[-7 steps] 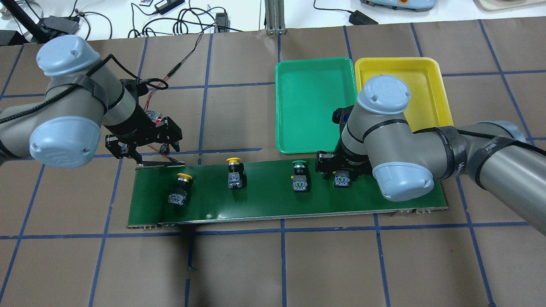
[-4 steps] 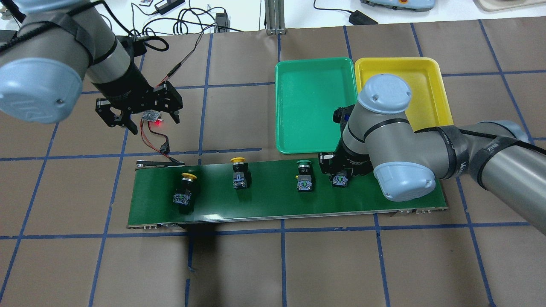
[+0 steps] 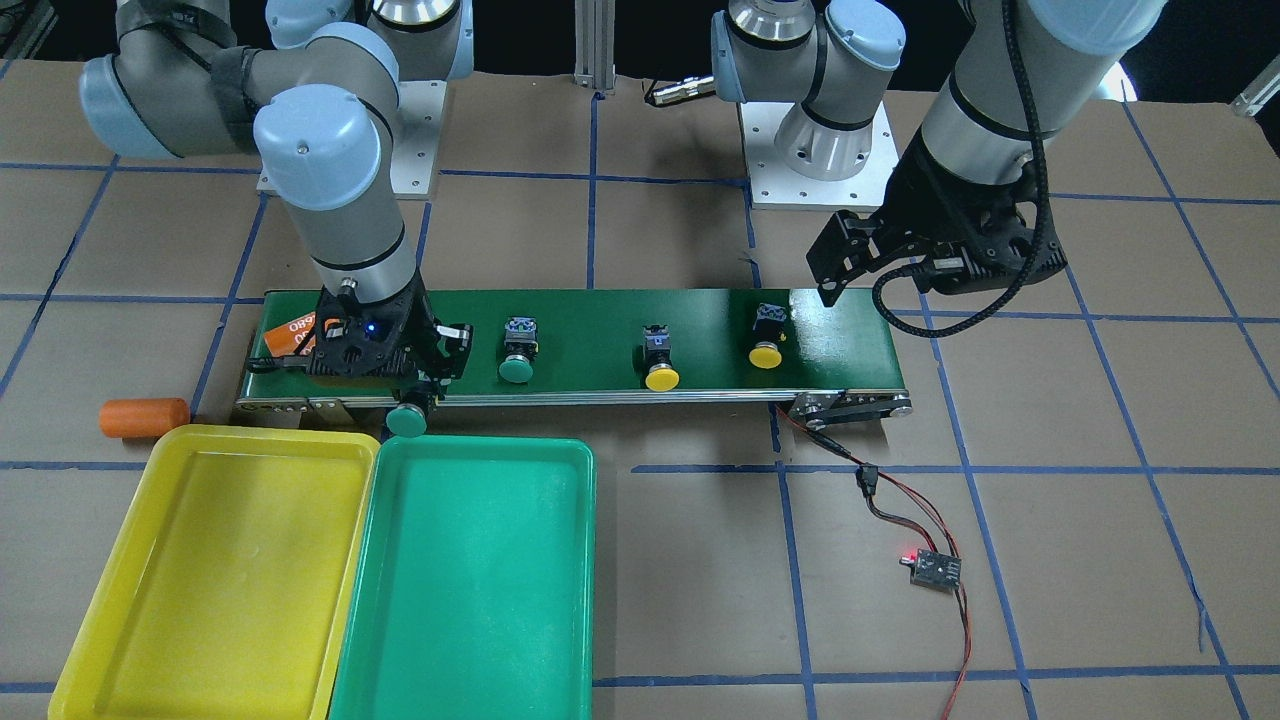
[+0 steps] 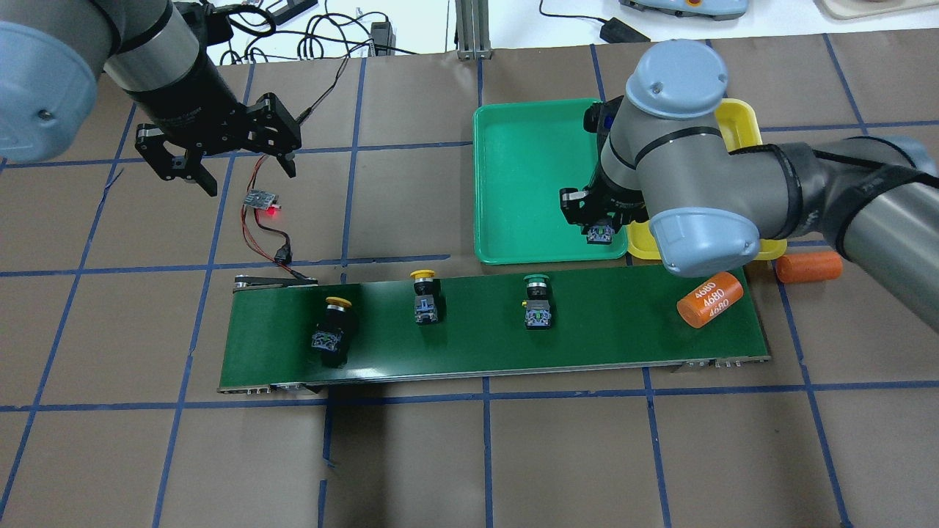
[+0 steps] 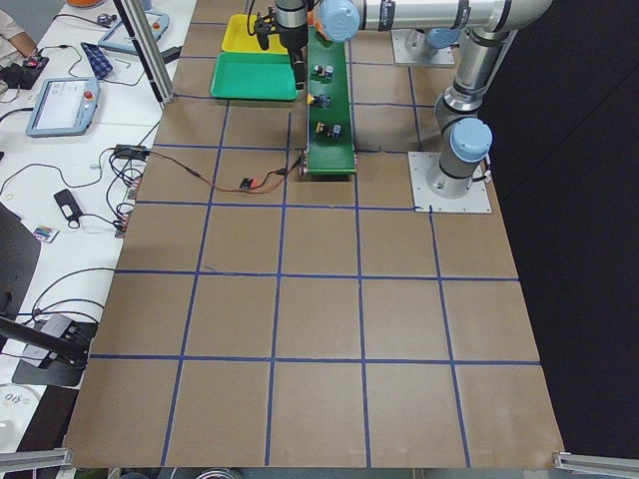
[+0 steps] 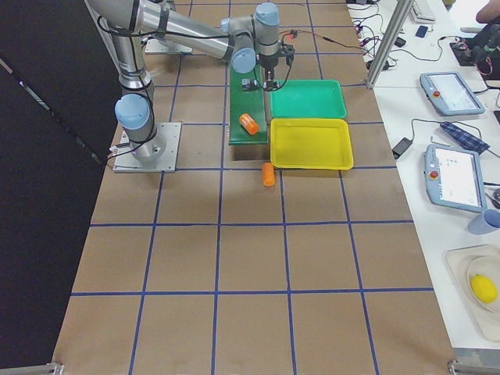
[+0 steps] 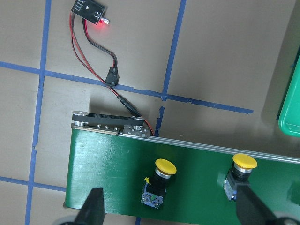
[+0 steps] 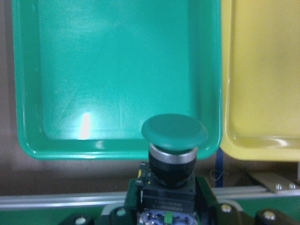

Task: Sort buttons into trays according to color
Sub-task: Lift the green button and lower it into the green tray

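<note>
Nearest the robot, the conveyor belt (image 4: 469,345) carries the left yellow button (image 4: 334,326), the middle yellow button (image 4: 425,297) and the loose green button (image 4: 537,301), all waiting to be sorted, plus an orange cylinder (image 4: 709,299). Just past the belt's far edge, the right pincer (image 4: 598,224) pinches the held green button (image 8: 174,132) by its dark body. It is over the near rim of the green tray (image 4: 528,169), beside the yellow tray (image 3: 230,560), apparently bound for the matching colour. Neither tray holds a button yet. Off to the left, the left pincer (image 4: 249,180) hangs spread and empty above the counter (image 4: 411,191), probably to stay clear.
</note>
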